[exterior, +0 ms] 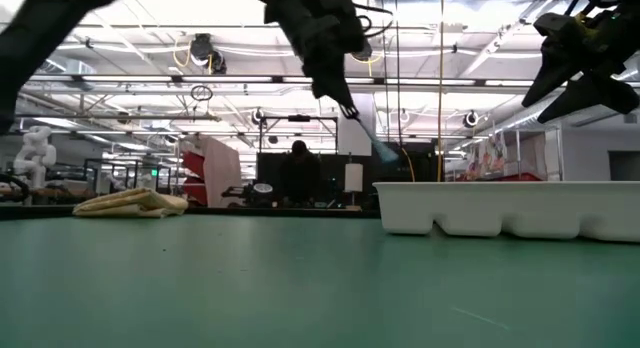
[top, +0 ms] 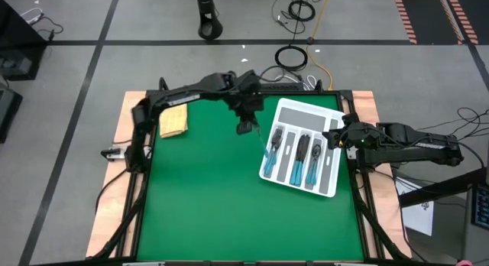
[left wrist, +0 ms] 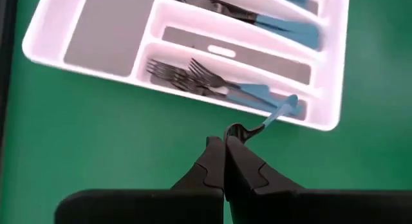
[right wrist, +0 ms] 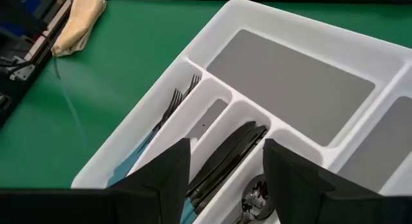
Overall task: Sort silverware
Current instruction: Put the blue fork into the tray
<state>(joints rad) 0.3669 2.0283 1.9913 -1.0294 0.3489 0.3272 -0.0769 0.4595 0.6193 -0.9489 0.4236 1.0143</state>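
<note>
My left gripper hangs above the green mat just left of the white divided tray, shut on one piece of silverware with a light blue handle. In the tray lie forks in the compartment nearest that gripper, and more blue-handled silverware in the others. My right gripper stands open over the tray's right side, with nothing between its fingers. My left gripper pinches the piece's black metal head between its two fingertips, coming at it slanting down from above. The piece is lifted clear of the mat. Its blue handle slants down and away from the fingers toward the tray.
A folded yellow cloth lies at the mat's far left. The tray's large far compartment holds nothing. Bare green mat spreads across the near half of the table.
</note>
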